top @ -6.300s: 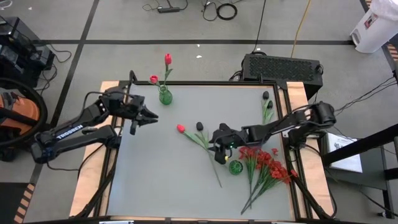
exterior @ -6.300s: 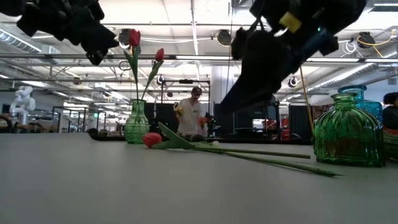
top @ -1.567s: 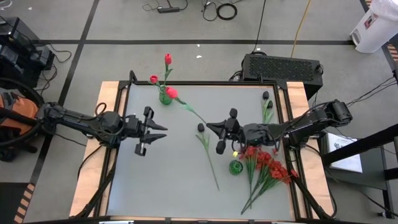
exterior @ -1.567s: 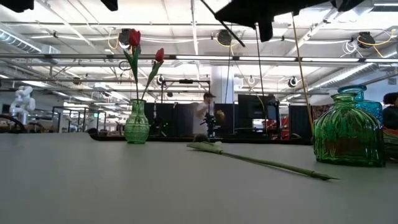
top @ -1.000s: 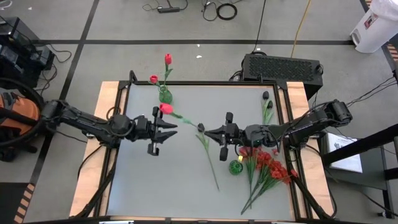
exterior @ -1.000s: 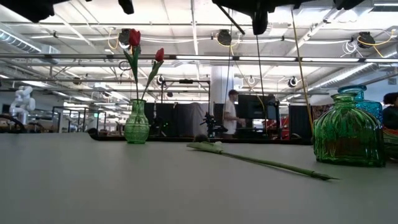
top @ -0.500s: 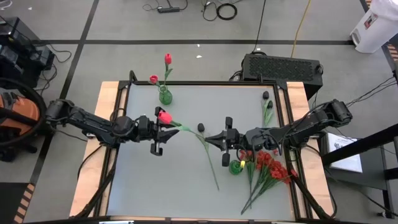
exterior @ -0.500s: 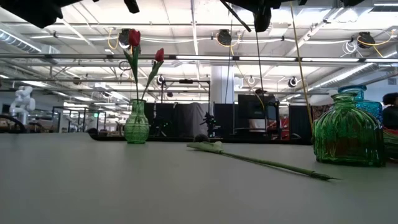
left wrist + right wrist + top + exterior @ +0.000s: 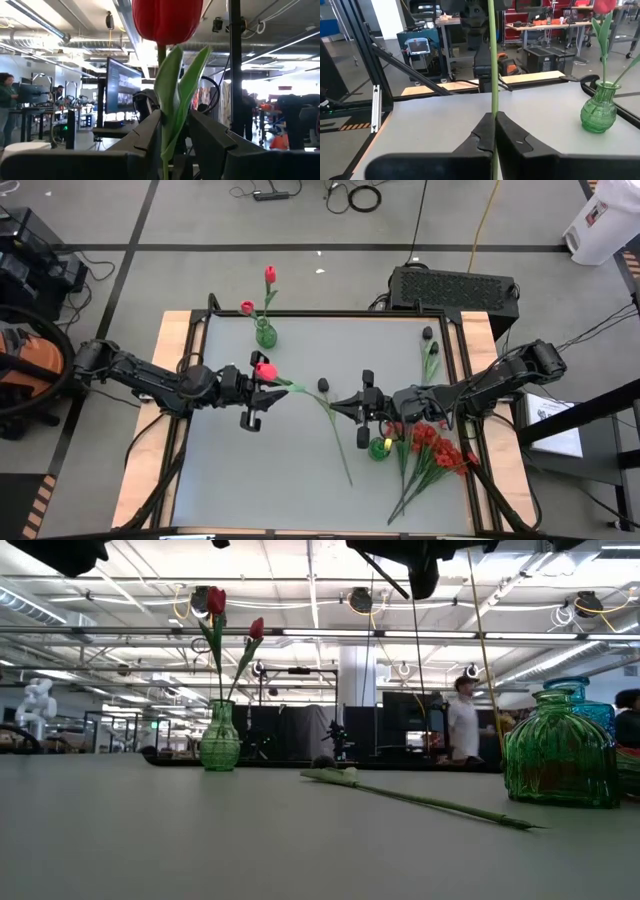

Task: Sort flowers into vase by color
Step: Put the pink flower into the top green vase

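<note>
A red tulip [image 9: 265, 370] with a green stem is held above the table's middle, between my two grippers. My right gripper [image 9: 338, 402] is shut on its stem. My left gripper [image 9: 272, 383] stands open just below the bud [image 9: 167, 20], a finger on each side of the leaves [image 9: 174, 100]; whether they touch the leaves I cannot tell. A black tulip [image 9: 322, 384] lies flat on the table, its stem [image 9: 420, 802] running toward the near edge. The tall green vase [image 9: 265, 335] at the far left holds two red tulips [image 9: 217, 602]. My right gripper pinches the red tulip's stem [image 9: 493, 107] between its two fingertips, coming level from the table's right side. The stem juts out past the fingertips toward my left gripper. The flower is lifted clear of the table, and its lower end is hidden by the gripper.
A squat green vase [image 9: 378, 446] stands near my right gripper, with a bunch of small red blossoms [image 9: 432, 448] lying beside it at the right. Black tulips lie at the far right. A blue vase [image 9: 590, 700] shows behind the squat one. The table's near left part is bare.
My right gripper has shut on the stem and lifted the red tulip off the table. The bud has come from the table ahead of my left gripper to a place right at its fingertips. The black tulip on the table has not moved.
</note>
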{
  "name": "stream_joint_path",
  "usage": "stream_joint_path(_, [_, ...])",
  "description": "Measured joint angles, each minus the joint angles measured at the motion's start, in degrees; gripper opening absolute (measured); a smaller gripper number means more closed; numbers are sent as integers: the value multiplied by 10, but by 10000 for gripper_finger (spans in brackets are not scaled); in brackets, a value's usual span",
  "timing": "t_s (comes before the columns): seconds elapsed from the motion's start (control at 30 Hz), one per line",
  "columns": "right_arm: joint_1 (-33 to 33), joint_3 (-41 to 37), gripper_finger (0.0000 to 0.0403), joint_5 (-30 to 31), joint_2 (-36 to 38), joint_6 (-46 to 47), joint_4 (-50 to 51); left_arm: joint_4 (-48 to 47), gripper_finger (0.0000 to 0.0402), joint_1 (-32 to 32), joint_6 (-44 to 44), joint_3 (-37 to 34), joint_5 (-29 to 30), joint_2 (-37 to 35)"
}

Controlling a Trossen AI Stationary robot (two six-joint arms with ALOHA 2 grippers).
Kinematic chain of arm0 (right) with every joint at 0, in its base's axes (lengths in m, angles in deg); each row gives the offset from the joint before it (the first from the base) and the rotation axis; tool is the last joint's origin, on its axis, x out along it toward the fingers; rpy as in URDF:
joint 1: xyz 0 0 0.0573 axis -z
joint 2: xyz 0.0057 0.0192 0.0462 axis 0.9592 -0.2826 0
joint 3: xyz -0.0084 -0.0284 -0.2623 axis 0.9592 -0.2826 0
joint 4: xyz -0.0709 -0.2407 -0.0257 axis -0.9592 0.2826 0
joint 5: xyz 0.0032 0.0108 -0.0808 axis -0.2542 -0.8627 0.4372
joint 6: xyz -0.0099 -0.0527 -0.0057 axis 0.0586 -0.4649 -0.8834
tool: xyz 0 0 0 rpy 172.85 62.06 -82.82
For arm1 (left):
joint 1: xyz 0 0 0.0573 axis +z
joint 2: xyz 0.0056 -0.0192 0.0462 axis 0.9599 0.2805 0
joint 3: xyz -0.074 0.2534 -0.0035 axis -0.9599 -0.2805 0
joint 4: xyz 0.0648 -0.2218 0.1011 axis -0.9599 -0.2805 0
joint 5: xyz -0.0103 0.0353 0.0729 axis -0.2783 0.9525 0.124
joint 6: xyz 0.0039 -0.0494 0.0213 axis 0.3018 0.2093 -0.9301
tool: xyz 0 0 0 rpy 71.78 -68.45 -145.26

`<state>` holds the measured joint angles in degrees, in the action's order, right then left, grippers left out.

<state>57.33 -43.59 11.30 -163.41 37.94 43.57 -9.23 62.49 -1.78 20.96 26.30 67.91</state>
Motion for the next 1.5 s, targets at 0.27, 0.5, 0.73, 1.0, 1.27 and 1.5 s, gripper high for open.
stream_joint_path(0.27, [0,0,0,-34,-26,4,-19,0,105,0,0,0,-1,0])
stream_joint_path(0.5, [0,0,0,-40,-53,1,-50,0,105,0,0,0,-1,0])
stream_joint_path(0.73, [2,0,0,-37,-49,-27,-84,-2,105,0,0,0,-1,0])
stream_joint_path(1.0, [2,0,0,-9,-49,-27,-84,-6,105,-1,0,0,-1,0])
stream_joint_path(1.27, [2,0,0,-9,-49,-29,-90,-13,105,-1,0,0,-1,0])
stream_joint_path(1.5, [2,0,0,-10,-49,-29,-84,-13,104,-1,-1,0,-1,0])
